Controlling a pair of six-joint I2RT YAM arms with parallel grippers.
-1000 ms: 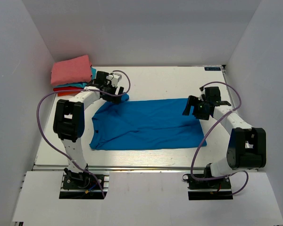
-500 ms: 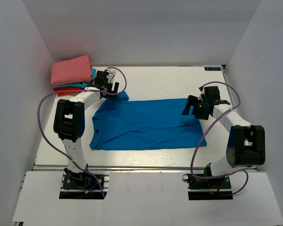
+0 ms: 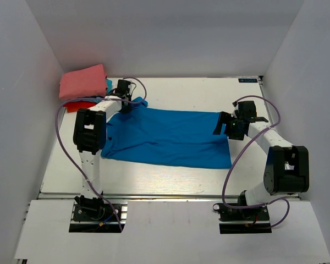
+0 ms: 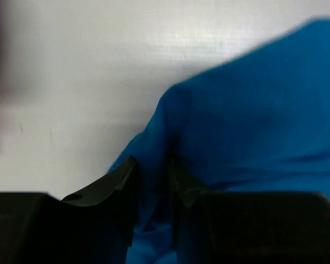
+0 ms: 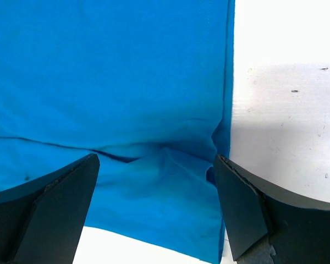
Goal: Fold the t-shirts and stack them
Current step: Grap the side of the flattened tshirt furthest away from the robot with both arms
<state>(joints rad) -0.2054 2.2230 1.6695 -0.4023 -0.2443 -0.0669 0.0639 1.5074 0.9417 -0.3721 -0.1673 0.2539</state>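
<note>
Done: folded salmon-pink, teal and red cloth t-shirts (image 3: 82,82), stacked. Pending: spread royal-blue cloth t-shirt (image 3: 170,137), unfolded. Left gripper (image 4: 152,162) clamped on its corner; right gripper (image 5: 155,159) wide apart over its edge.

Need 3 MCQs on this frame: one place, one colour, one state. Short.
1. Where is the folded pile? A) far-left corner of the table B) far-right corner C) near edge
2. Colour of its top shirt? A) teal B) salmon-pink C) yellow
3. Over the edge of the blue shirt, the right gripper is: A) shut on cloth B) open C) holding the pile
Answers: 1 A, it sits at the back left. 2 B, pink lies above the teal and red. 3 B, its fingers stand wide apart.
</note>
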